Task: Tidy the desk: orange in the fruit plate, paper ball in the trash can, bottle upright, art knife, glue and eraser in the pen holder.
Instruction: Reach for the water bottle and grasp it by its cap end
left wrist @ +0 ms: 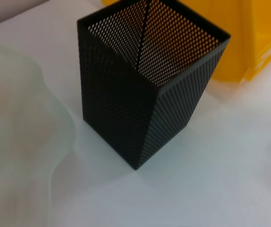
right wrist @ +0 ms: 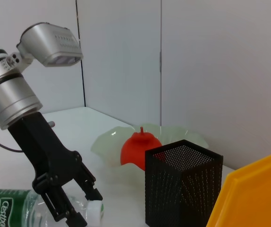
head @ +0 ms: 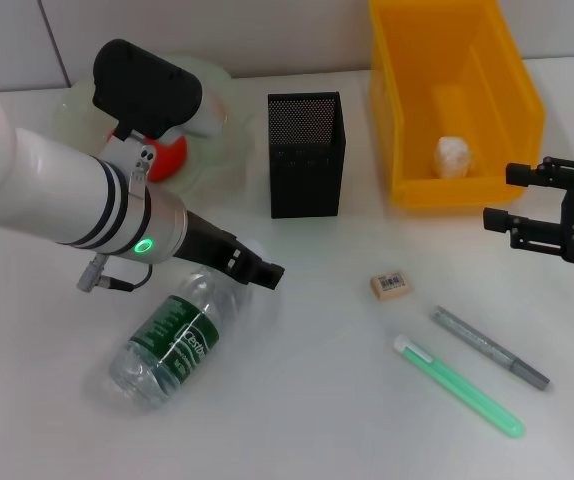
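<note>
In the upper left of the head view, the robot's own left arm covers much of the fruit plate (head: 212, 130); only its wavy pale-green rim shows, with a slice of the orange (head: 170, 157) lying in it. The right wrist view gives the fruit better: red-orange, with a small stem on top, sitting in the plate behind the pen holder (head: 306, 153).

Lower left, the bottle (head: 167, 345) lies on its side on the desk (head: 317, 400), clear plastic with a dark green label. Its white cap end is mostly hidden behind the left claw (head: 265, 272) in the head view. In the right wrist view that claw hangs over the neck with its fingers (right wrist: 90, 188) spread on either side of the cap, not closed on it.

At upper centre the black mesh pen holder stands upright; through its open top I see only mesh.

Right of centre, the eraser (head: 390, 285) lies flat on the desk, beige with a printed label. Below it lie a green stick (head: 457, 385) and a grey pen (head: 489, 348), close beside each other.

Upper right, the yellow trash can (head: 407, 150) holds the paper ball (head: 452, 155), a white lumpy wad. Its far edge is cut off by the frame.

At the right edge, the right claw (head: 502, 198) hovers with its fingers apart, gripping nothing, partly cut off.
</note>
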Robot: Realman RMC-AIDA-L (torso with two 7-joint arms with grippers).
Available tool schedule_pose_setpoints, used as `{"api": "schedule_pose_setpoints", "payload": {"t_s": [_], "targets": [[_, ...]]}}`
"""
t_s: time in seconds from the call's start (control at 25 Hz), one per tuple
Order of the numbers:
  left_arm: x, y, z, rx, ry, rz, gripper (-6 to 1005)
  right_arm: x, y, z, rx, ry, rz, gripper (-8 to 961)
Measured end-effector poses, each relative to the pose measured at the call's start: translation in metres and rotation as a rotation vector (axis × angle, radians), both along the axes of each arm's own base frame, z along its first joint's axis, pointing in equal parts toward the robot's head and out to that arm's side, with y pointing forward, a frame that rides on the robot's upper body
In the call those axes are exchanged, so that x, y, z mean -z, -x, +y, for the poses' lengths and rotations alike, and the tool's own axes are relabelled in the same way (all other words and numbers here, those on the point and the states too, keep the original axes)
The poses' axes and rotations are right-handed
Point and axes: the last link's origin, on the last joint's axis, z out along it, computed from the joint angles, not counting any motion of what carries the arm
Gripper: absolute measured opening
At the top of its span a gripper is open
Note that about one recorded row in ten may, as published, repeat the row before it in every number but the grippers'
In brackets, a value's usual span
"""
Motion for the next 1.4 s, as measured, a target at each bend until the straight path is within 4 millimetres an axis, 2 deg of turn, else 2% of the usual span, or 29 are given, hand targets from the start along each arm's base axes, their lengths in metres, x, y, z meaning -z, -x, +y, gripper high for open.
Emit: {"api": "schedule_pose_setpoints", "payload": {"t_s": [1.08, 1.4], "targets": [[0.0032, 0.0005, -0.0003, 0.028, -0.001, 0.027, 719, 0.0014, -0.0005, -0.0013, 0.004, 0.001, 0.003, 668], [0.0056, 0.0003, -0.001, 0.036, 0.004, 0.036, 678, 0.0018, 0.0003, -0.0008, 0.002, 0.002, 0.004, 668]]}}
